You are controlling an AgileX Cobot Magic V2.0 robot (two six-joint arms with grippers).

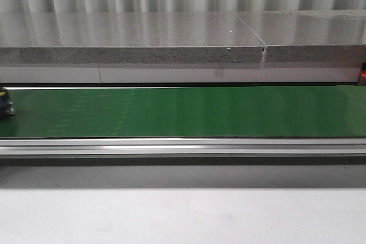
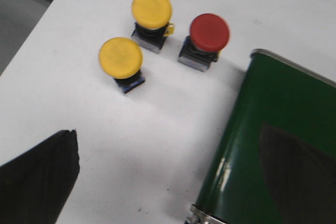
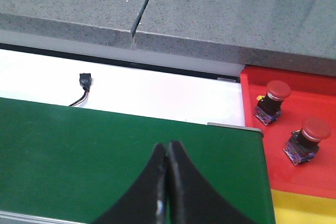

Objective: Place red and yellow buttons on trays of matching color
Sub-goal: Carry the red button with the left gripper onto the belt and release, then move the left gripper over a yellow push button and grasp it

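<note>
Front view: a long green conveyor belt with an aluminium side rail runs across the frame, a grey speckled stone ledge behind it. No tool appears here, and only a bit of the red tray at the right edge. A small dark object sits at the belt's left end, too cropped to identify.

Left wrist view: the left tool is spread wide and holds nothing; one black finger hangs over the white surface, the other over the belt end. Three mushroom-head push buttons stand upright on the surface, near the belt: the nearer yellow button, the farther yellow button and, just beside it, the unplaced red button. These three remain to be sorted.

Right wrist view: the right tool is fully closed, fingertips touching, holding nothing, above the belt. Beyond the belt end lies the red plastic tray, already carrying two red buttons. The yellow tray adjoins it; its visible part is bare. A black connector with wires lies on the surface, well clear.

Judgement: roughly two placements done, three outstanding. Nothing blocks the remaining buttons, though their close spacing calls for care.
</note>
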